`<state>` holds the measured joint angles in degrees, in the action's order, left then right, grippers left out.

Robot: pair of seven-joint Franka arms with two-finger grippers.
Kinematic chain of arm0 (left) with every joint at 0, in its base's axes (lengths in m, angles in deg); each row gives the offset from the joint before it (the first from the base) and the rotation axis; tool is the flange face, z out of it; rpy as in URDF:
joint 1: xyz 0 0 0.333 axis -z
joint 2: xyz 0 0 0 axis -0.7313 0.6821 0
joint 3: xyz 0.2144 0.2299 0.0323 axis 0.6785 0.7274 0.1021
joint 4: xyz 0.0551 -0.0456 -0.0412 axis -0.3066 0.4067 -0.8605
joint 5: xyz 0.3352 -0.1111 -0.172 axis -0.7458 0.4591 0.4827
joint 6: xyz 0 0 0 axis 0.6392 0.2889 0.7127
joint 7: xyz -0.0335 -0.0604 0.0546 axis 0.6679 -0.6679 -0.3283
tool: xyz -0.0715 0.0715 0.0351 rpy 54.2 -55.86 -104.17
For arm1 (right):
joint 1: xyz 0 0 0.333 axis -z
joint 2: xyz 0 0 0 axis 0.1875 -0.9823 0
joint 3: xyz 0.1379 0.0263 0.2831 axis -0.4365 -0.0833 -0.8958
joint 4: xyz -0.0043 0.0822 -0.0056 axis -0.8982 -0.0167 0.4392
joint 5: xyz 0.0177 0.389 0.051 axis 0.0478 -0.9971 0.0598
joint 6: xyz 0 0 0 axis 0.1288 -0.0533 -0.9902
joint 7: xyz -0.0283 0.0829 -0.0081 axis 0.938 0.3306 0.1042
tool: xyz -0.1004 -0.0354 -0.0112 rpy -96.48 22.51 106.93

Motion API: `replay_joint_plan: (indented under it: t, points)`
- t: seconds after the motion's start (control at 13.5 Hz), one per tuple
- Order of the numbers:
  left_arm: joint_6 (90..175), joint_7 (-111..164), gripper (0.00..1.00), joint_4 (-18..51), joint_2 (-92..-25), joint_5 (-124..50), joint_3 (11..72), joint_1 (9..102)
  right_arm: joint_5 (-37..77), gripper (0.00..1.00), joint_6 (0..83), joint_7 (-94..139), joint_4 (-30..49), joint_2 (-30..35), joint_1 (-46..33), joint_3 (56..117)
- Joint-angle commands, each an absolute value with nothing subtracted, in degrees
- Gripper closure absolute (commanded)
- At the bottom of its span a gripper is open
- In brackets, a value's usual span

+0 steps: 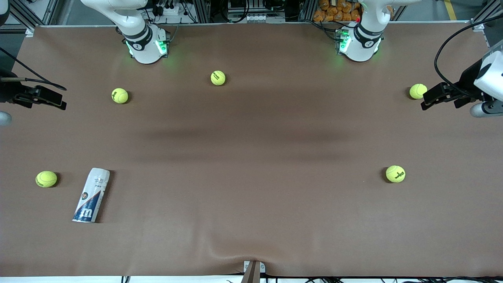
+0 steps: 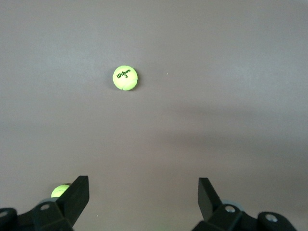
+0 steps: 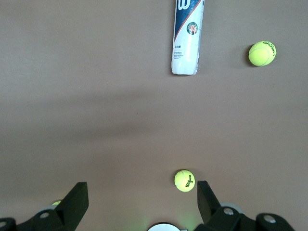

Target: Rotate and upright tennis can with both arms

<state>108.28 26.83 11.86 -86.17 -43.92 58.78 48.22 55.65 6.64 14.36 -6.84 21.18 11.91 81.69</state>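
Observation:
The tennis can (image 1: 91, 195) lies on its side on the brown table, near the front camera at the right arm's end. It is white with a dark blue band and a white "W". It also shows in the right wrist view (image 3: 187, 36), well away from the fingers. My right gripper (image 1: 63, 97) hangs over the right arm's end of the table, open and empty (image 3: 143, 190). My left gripper (image 1: 426, 100) hangs over the left arm's end, open and empty (image 2: 143, 185). Neither gripper touches the can.
Several yellow-green tennis balls lie scattered: one (image 1: 46, 179) beside the can, one (image 1: 120, 95), one (image 1: 218, 78) near the bases, one (image 1: 418, 91) by my left gripper, one (image 1: 395, 173). The table cover (image 1: 251, 157) is wrinkled at the front edge.

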Motion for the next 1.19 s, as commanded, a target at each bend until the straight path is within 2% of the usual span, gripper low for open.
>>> replay_joint_plan:
  t: [0.0,0.89,1.11]
  points:
    - [107.17,27.56,0.00,9.43,-85.20,-44.12,58.40,48.14,56.39,0.00,7.47,14.23,-5.92,21.46,11.86,81.61]
    - [106.55,27.56,0.00,8.99,-84.93,-44.21,58.48,48.05,56.47,0.00,9.49,14.31,-4.08,21.11,11.77,81.69]
    - [106.55,27.56,0.00,9.07,-84.93,-44.12,58.40,48.05,56.47,0.00,12.21,14.84,-2.67,20.41,11.87,81.61]
